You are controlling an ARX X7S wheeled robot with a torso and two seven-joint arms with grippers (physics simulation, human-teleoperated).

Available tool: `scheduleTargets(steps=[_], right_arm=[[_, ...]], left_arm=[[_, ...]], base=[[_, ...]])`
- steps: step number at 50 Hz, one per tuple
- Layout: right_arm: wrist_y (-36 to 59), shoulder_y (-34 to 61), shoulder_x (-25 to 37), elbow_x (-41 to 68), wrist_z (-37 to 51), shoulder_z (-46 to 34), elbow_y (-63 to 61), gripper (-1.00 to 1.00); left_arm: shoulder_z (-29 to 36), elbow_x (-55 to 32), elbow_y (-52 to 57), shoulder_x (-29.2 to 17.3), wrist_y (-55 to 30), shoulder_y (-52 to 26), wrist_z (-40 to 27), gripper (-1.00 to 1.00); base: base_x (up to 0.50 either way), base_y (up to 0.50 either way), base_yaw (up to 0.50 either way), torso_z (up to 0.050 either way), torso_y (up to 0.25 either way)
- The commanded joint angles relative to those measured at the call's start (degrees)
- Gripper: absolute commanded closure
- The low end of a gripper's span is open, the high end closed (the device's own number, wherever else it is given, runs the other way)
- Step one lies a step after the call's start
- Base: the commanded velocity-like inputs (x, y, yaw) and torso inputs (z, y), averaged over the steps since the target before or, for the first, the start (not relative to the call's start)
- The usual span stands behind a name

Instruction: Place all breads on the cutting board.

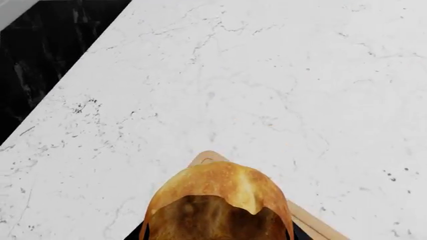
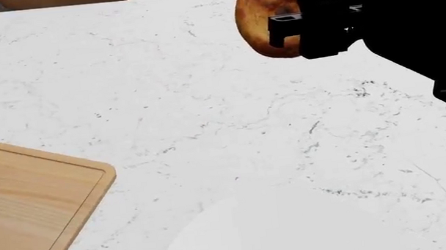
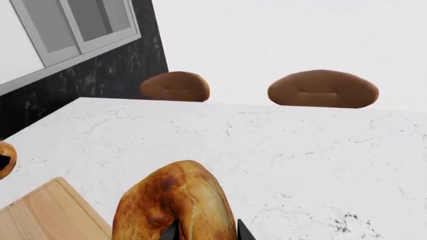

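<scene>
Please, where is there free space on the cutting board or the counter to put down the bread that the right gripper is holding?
The right gripper holds a bread above the marble counter. The visible corner of the cutting board is bare. The counter between that board and a white plate at the near edge is also bare. Nothing looks crowded.

Bright, even illumination is observed; the white marble counter (image 2: 232, 130) appears near washed-out. Renders are sharp, without blur or strong shadows.

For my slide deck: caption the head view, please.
Right gripper holds a bread roll above the marble counter; cutting board nearby.
</scene>
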Motion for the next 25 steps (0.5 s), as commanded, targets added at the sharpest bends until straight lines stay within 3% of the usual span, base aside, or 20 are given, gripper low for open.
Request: scheduleTargets(steps=[1, 25], right_arm=[[-0.3, -0.8, 0.5, -0.7, -0.6, 0.4, -0.6, 1.0], [-0.7, -1.3, 1.0, -0.3, -0.2, 0.7, -1.4, 1.0]], left_arm=[[2.9, 0.9, 0.0, 0.5, -1.8, 1.6, 1.9, 1.0], [7.3, 0.6, 0.0, 0.6, -2.2, 3.2, 4.3, 1.0]], base=[[0.0, 0.01, 0.0, 0.0, 0.0], [0.0, 0.01, 0.0, 0.0, 0.0]])
